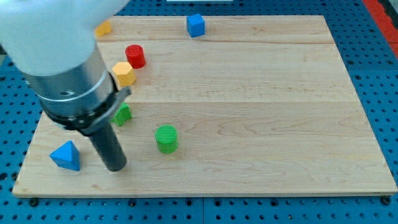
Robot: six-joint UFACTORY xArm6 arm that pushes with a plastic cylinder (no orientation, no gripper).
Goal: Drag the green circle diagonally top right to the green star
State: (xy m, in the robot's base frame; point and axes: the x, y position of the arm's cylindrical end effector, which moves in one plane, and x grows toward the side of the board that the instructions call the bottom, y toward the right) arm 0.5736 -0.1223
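Note:
The green circle, a short cylinder, stands on the wooden board at the lower middle-left. The green star lies up and to its left, partly hidden behind the arm's body. My tip rests on the board to the left of the green circle and a little lower, with a clear gap between them. It is below the green star and to the right of the blue triangle.
A yellow hexagon and a red cylinder sit at the upper left. A blue cube is at the top edge. Another yellow block peeks out at the top left beside the arm.

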